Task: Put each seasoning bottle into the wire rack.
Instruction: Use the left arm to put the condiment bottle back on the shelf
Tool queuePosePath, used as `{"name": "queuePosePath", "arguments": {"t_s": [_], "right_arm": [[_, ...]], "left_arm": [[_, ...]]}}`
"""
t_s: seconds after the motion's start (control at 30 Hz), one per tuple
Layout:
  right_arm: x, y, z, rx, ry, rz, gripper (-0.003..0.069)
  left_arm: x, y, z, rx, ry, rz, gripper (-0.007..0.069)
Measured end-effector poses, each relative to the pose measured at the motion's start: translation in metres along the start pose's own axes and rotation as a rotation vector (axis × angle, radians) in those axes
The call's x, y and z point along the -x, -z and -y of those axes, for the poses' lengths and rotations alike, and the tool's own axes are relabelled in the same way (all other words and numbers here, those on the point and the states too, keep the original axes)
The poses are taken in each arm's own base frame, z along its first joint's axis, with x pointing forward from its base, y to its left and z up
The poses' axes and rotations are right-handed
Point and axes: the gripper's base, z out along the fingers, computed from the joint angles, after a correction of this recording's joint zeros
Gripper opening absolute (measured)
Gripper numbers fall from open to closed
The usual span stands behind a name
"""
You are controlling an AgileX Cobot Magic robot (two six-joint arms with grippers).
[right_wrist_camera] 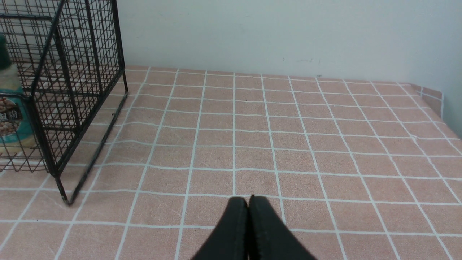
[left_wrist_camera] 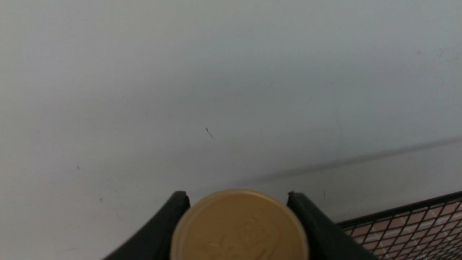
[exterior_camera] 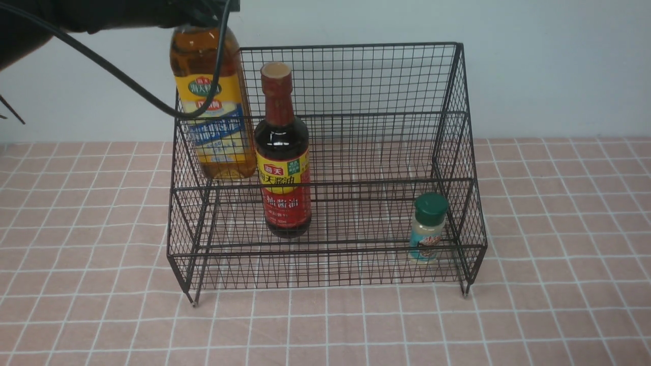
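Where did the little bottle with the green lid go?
In the front view, the little green-capped shaker stands inside the wire rack, in its lower front tier's right corner.

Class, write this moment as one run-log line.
left gripper: shut on amber bottle, upper tier | right gripper: shut, empty | soy bottle, shaker: in wire rack

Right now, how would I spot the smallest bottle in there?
Find the black wire rack on the pink tiled cloth. On its lower front tier, at the far right end, stands the little shaker. Unlike the two tall bottles, it is short, pale, with a dark green cap.
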Motion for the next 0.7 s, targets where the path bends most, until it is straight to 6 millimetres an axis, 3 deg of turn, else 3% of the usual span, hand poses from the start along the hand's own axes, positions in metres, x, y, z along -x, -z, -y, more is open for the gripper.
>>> {"name": "queuePosePath", "arguments": {"t_s": [0.27,0.7], "right_arm": [[0.000,0.000,0.000,0.000,0.000,0.000,-0.0012],[0.000,0.000,0.000,0.000,0.000,0.000,-0.0012]], "left_arm": [[-0.019,-0.017,0.000,-0.004,0.003,-0.091,0.0304],[-0.020,-0.020,-0.001,-0.004,-0.003,-0.092,0.0304]]}}
